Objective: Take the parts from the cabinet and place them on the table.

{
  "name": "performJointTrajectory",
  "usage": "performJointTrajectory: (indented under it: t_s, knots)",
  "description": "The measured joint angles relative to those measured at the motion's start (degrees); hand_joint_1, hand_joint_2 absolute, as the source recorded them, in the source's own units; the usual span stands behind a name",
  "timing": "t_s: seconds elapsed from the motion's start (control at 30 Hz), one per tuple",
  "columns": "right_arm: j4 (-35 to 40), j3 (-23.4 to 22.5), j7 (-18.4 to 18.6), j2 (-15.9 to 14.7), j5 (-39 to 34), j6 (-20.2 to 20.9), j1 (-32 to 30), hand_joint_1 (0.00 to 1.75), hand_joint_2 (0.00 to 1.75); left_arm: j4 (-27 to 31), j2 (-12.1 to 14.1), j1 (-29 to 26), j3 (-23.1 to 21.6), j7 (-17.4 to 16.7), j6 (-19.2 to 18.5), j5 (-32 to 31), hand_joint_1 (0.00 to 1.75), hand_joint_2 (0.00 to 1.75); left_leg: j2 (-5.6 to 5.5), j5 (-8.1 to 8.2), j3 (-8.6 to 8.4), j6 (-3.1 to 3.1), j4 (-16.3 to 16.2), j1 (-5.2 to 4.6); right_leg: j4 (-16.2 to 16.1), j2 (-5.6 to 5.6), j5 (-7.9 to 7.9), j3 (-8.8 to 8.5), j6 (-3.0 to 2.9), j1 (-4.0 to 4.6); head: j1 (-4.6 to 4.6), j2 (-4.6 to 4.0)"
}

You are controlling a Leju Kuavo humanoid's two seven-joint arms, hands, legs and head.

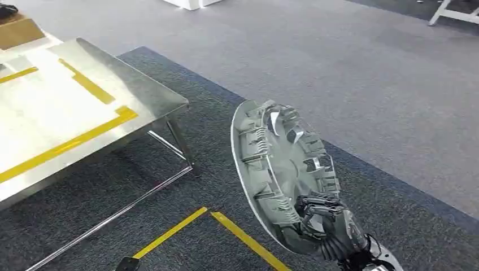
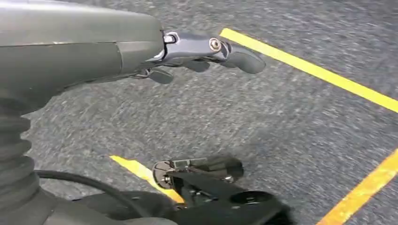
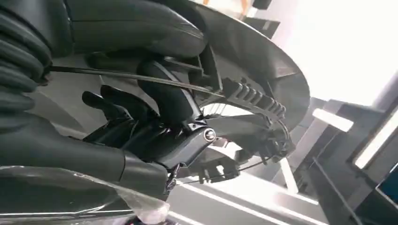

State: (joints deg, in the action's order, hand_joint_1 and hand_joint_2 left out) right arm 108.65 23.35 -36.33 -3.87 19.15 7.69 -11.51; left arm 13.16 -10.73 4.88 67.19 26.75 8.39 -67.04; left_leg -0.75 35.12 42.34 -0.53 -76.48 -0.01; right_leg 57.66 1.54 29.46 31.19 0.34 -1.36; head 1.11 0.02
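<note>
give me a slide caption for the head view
Right hand holds a round grey wheel cover on edge above dark carpet, beside a steel table.

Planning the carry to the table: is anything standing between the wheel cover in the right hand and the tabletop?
Nothing visible does. The right hand holds the wheel cover on edge above the carpet, and the steel table stands to its left. Between them lie only dark carpet and flat yellow floor tape. The visible tabletop is bare apart from yellow tape.

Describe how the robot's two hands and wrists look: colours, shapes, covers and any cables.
The right hand has dark, glossy segmented fingers, a grey ribbed wrist cover and clear plastic wrap behind it. A thin black cable runs past its thick thumb. The left hand has a smooth grey shell, a bluish-grey finger with a silver screw, and a ribbed cover.
</note>
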Motion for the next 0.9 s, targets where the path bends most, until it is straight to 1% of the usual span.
performJointTrajectory:
  t_s: [0.03, 0.07, 0.1, 0.13, 0.17, 0.2, 0.27, 0.3, 0.33, 0.37, 0.4, 0.43, 0.47, 0.5, 0.53, 0.57, 0.6, 0.63, 0.67, 0.7, 0.73, 0.8, 0.83, 0.87, 0.9]
  knots:
    - [-0.1, 0.4, 0.1, 0.0, 0.2, -0.2, 0.4, 1.75, 1.75, 0.0, 0.0, -0.2, 0.0, 0.0, 0.0, -0.2, 0.0, 1.75, 0.05, -1.08, -0.13, -0.17, 0.5, 0.2, 0.0, 0.67, 0.19, -0.24, 0.03, -0.01, 0.02, 0.0]
    - [-0.3, 1.0, 0.2, 0.0, 0.6, -0.3, 0.7, 1.75, 1.75, 0.0, 0.1, -0.3, 0.0, 0.0, 0.0, -0.4, 0.0, 1.75, 0.17, -3.39, -1.43, -0.27, 3.4, 0.38, 0.0, 1.35, 0.41, -0.52, 0.14, -0.03, 0.02, 0.0]
    - [-0.3, 1.6, 0.3, 0.0, 0.8, -0.5, 1.2, 1.75, 1.75, 0.0, 0.2, -0.2, 0.0, -0.1, 0.0, -0.4, 0.0, 1.75, 0.75, -6.36, -3.8, -0.24, 8.5, 0.46, 0.0, 2.0, 0.64, -0.91, 0.27, -0.04, 0.02, 0.0]
    - [-0.3, 2.5, 0.6, 0.0, 1.2, -0.9, 1.7, 1.75, 1.75, 0.0, 0.3, -0.2, -0.1, -0.2, 0.0, -0.5, 0.0, 1.75, 2.19, -9.12, -6.53, -0.07, 14.2, 0.42, 0.0, 2.59, 0.98, -1.39, 0.45, -0.03, 0.04, 0.0]
    - [-0.3, 3.0, 0.8, 0.0, 1.3, -1.0, 2.1, 1.75, 1.75, 0.0, 0.3, -0.1, -0.2, -0.2, 0.1, -0.5, 0.0, 1.75, 5.19, -8.76, -7.76, 0.13, 16.6, -0.05, -0.1, 2.93, 1.18, -1.57, 0.78, 0.07, 0.0, 0.0]
    - [-0.3, 3.6, 0.9, 0.0, 1.4, -1.1, 2.4, 1.75, 1.75, 0.0, 0.3, 0.1, -0.4, -0.2, 0.1, -0.7, 0.0, 1.75, 6.45, -8.62, -7.64, 0.67, 17.4, -0.87, 0.2, 3.59, 1.4, -1.44, 1.18, 0.64, 0.13, 0.0]
    - [-0.4, 4.4, 1.0, 0.0, 1.7, -1.2, 2.8, 1.75, 1.75, 0.0, 0.3, 0.1, -0.5, -0.2, 0.2, -0.7, 0.0, 1.75, 5.13, -8.44, -7.22, 1.19, 17.1, -0.82, -0.2, 4.92, 1.58, -1.82, 1.66, 0.76, -0.2, 0.0]
    - [-0.4, 4.7, 1.1, 0.0, 1.7, -1.3, 3.1, 1.75, 1.75, 0.0, 0.3, 0.0, -0.5, -0.2, 0.2, -0.7, 0.0, 1.75, 4.42, -8.41, -7.19, 1.53, 17.1, -0.87, -0.4, 5.65, 1.66, -2.17, 1.93, 0.75, -0.15, 0.0]
    - [-0.3, 4.9, 1.1, 0.0, 1.7, -1.4, 3.4, 1.75, 1.75, 0.0, 0.3, 0.0, -0.6, -0.2, 0.2, -0.7, 0.0, 1.75, 3.6, -8.65, -7.69, 2.1, 17.7, -0.44, -0.3, 5.36, 2.23, -2.36, 2.51, 0.56, -0.13, 0.0]
    - [-0.4, 5.1, 1.2, 0.0, 1.8, -1.4, 3.7, 1.75, 1.75, 0.0, 0.3, 0.0, -0.6, -0.2, 0.3, -0.7, 0.0, 1.75, 2.99, -8.7, -7.79, 2.36, 17.8, -0.23, 0.9, 1.96, 3.19, -1.77, 2.61, 0.29, -0.44, 0.0]
    - [-0.3, 5.4, 1.1, 0.0, 1.7, -1.5, 3.7, 1.75, 1.75, 0.0, 0.4, 0.2, -0.6, -0.2, 0.3, -0.7, 0.0, 1.75, 2.32, -8.66, -7.74, 2.79, 17.8, -0.17, 4.5, -0.25, 5.02, -0.04, 2.58, 0.23, -0.61, 0.0]
    - [-0.4, 5.5, 1.1, 0.0, 1.8, -1.5, 3.7, 1.75, 1.75, 0.0, 0.4, 0.4, -0.7, -0.2, 0.3, -0.7, 0.0, 1.75, 1.51, -8.65, -7.72, 2.99, 17.8, -0.17, 9.6, -1.09, 7.23, 2.56, 2.66, 0.23, -0.85, 0.0]
    - [-0.5, 5.7, 1.1, 0.0, 1.8, -1.5, 3.7, 1.75, 1.75, 0.0, 0.3, 0.4, -0.8, -0.2, 0.3, -0.7, 0.0, 1.75, 0.72, -8.61, -7.73, 3.06, 17.8, -0.24, 14.8, -1.39, 9.09, 5.44, 2.71, 0.27, -0.94, 0.0]
    - [-0.6, 5.8, 1.1, 0.0, 1.8, -1.5, 3.7, 1.75, 1.75, 0.0, 0.4, 0.4, -0.8, -0.2, 0.3, -0.7, 0.0, 1.75, -0.01, -8.58, -7.79, 3.1, 17.7, -0.29, 18.1, -1.44, 9.72, 7.47, 2.72, 0.3, -0.9, 0.0]
    - [-0.7, 5.9, 1.2, 0.0, 1.8, -1.5, 3.7, 1.75, 1.75, 0.0, 0.4, 0.3, -0.9, -0.2, 0.3, -0.9, 0.0, 1.75, -0.88, -8.57, -7.88, 3.1, 17.7, -0.33, 18.7, -1.44, 8.77, 8.59, 2.65, 0.3, -0.9, 0.0]
    - [-0.9, 5.9, 1.2, 0.0, 1.8, -1.5, 3.7, 1.75, 1.75, 0.0, 0.4, 0.2, -0.9, -0.3, 0.2, -0.9, 0.0, 1.75, -1.81, -8.57, -7.98, 3.09, 17.7, -0.33, 16.5, -1.49, 6.39, 8.17, 2.48, 0.3, -0.9, 0.0]
    - [-0.9, 5.9, 1.3, 0.0, 1.9, -1.6, 3.8, 1.75, 1.75, 0.0, 0.4, 0.2, -0.9, -0.3, 0.2, -1.0, 0.0, 1.75, -2.63, -8.53, -8.12, 3.03, 17.7, -0.32, 12.2, -1.66, 3.4, 6.6, 2.33, 0.29, -0.92, 0.0]
    - [-0.9, 6.2, 1.4, 0.0, 2.1, -1.6, 4.0, 1.75, 1.75, 0.0, 0.4, 0.3, -0.9, -0.3, 0.2, -1.1, 0.0, 1.75, -3.45, -8.46, -8.33, 2.92, 17.7, -0.3, 6.5, -2.5, 0.2, 4.25, 2.1, 0.23, -0.92, 0.0]
    - [-1.0, 6.6, 1.6, 0.0, 2.4, -1.7, 4.5, 1.75, 1.75, 0.0, 0.3, 0.3, -1.0, -0.4, 0.2, -1.2, 0.0, 1.75, -3.97, -8.34, -8.34, 2.71, 17.6, -0.2, 2.2, -4.67, -1.21, 2.59, 1.92, 0.1, -0.94, 0.0]
    - [-1.1, 7.1, 1.9, 0.0, 2.8, -1.8, 5.0, 1.75, 1.75, 0.0, 0.3, 0.4, -1.0, -0.3, 0.2, -1.3, 0.0, 1.75, -4.43, -8.26, -7.96, 2.34, 17.3, -0.56, 1.1, -6.07, -0.41, 1.87, 1.78, -0.07, -0.81, 0.0]
    - [-1.2, 7.5, 2.2, 0.0, 3.2, -1.9, 5.5, 1.75, 1.75, 0.0, 0.3, 0.5, -1.1, -0.5, 0.2, -1.3, 0.0, 1.75, -5.12, -8.49, -7.57, 2.0, 17.3, -0.26, 1.0, -5.59, -0.35, 1.34, 1.75, 0.02, -0.81, 0.0]
    - [-1.3, 8.5, 2.9, 0.0, 4.2, -2.2, 6.5, 1.75, 1.75, 0.0, 0.3, 0.3, -1.2, -0.6, 0.0, -1.6, 0.0, 1.75, -6.03, -8.79, -7.4, 1.23, 17.6, 0.13, 0.9, -4.81, -0.4, 1.36, 1.33, 0.42, -0.85, 0.0]
    - [-1.4, 8.9, 3.4, 0.0, 4.5, -2.5, 6.9, 1.75, 1.75, 0.0, 0.5, 0.3, -1.3, -0.7, 0.0, -1.7, 0.0, 1.75, -6.37, -8.64, -7.27, 0.98, 17.4, 0.03, 0.5, -4.12, -0.62, 1.15, 0.96, -0.07, -0.81, 0.0]
    - [-1.4, 9.3, 3.7, 0.0, 4.8, -2.8, 7.5, 1.75, 1.75, 0.0, 0.6, 0.2, -1.4, -0.8, 0.0, -1.7, 0.0, 1.75, -3.97, -8.02, -7.16, 0.65, 16.6, -0.19, 0.3, -3.4, -0.67, 0.89, 0.73, -0.15, -0.79, 0.0]
    - [-1.5, 9.8, 4.0, 0.0, 5.1, -3.0, 8.1, 1.75, 1.75, 0.0, 0.5, 0.4, -1.5, -0.9, 0.0, -1.7, 0.0, 1.75, -1.66, -6.38, -6.04, 0.22, 14.1, -0.25, 0.3, -2.79, -0.5, 0.72, 0.29, -0.12, 0.03, 0.0]
